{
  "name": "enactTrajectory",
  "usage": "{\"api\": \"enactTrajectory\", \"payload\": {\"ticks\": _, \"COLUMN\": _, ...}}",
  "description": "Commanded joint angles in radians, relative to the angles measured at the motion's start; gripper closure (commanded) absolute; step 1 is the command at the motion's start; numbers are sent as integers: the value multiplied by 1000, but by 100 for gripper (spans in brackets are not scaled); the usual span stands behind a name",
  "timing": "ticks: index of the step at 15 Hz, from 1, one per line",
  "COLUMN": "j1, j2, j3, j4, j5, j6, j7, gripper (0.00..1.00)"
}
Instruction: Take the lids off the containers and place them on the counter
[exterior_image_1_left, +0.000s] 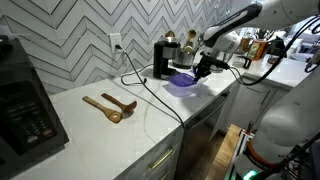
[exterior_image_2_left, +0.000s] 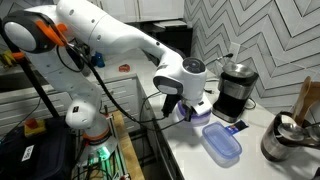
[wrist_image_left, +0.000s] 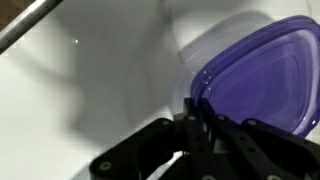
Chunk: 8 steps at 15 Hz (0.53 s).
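Black gripper (wrist_image_left: 203, 118) fingers are clenched on the near rim of the deep purple flat plastic lid (wrist_image_left: 262, 88), probably so it can be peeled off its tub. The lid hangs low over the white stone counter (wrist_image_left: 90, 90), close to its front edge, and extends away from the claw tips.

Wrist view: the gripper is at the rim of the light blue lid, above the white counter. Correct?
Not quite. The lid at the gripper is deep purple, not light blue, as the wrist view shows. The light blue lid lies apart from it, seen in an exterior view. The white counter below is as you say.
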Motion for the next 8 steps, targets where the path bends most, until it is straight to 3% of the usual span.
{"api": "enactTrajectory", "payload": {"ticks": 1, "j1": 3, "j2": -45, "j3": 19, "j4": -9, "j5": -32, "j6": -11, "j7": -12, "gripper": 98}}
{"api": "enactTrajectory", "payload": {"ticks": 8, "j1": 6, "j2": -108, "j3": 49, "j4": -4, "j5": -96, "j6": -78, "j7": -15, "gripper": 98}}
